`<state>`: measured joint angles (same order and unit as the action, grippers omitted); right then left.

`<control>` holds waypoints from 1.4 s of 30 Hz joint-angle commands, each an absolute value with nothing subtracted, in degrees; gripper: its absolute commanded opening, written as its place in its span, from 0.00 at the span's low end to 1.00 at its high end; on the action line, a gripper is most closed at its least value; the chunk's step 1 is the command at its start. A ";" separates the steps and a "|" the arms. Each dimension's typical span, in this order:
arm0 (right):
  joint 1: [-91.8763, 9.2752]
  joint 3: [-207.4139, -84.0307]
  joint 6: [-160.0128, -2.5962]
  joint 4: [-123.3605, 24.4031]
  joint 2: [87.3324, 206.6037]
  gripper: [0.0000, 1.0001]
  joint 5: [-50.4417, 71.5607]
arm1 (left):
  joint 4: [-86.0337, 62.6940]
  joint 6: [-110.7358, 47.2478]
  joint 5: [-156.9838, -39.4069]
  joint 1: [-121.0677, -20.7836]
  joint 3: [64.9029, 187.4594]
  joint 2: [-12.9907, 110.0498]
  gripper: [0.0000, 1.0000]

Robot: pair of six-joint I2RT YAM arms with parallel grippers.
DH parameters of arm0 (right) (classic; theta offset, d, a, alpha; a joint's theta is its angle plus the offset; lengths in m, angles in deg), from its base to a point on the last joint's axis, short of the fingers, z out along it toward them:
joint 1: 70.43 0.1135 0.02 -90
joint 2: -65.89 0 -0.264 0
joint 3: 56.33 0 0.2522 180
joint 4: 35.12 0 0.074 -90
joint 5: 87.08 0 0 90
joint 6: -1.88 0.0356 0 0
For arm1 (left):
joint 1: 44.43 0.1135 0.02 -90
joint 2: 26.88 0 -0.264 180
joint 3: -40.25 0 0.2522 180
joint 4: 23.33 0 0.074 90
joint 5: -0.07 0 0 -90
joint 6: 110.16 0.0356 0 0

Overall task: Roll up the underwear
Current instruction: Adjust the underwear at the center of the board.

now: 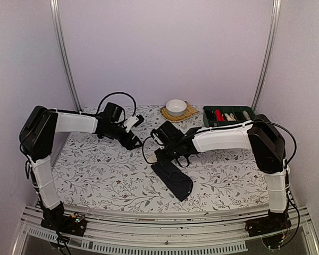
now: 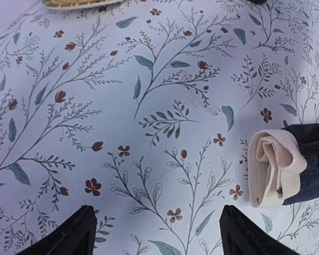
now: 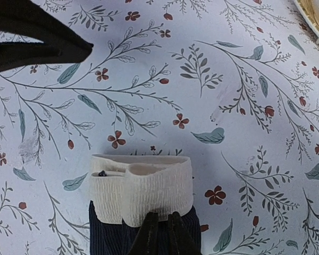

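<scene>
One pair of dark underwear (image 1: 175,180) lies on the floral table (image 1: 95,170), the right claw (image 3: 163,218) pinching its white-banded end, the left claw (image 2: 157,212) spread wide nearby.

The table (image 1: 95,170) is lit evenly from above. Soft shadows are cast on it. Wrist views are sharp.

No text, brand or number is readable. The underwear (image 3: 143,196) waistband shows no legible mark. The tablecloth (image 3: 244,79) bears only flowers and leafy stems.
</scene>
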<state>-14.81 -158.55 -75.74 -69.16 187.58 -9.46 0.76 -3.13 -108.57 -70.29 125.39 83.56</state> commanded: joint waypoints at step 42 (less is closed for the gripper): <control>-12.90 -157.01 -76.78 -65.14 191.47 0.04 -4.20 | 3.08 -15.67 -132.70 -66.91 131.89 91.41 0.28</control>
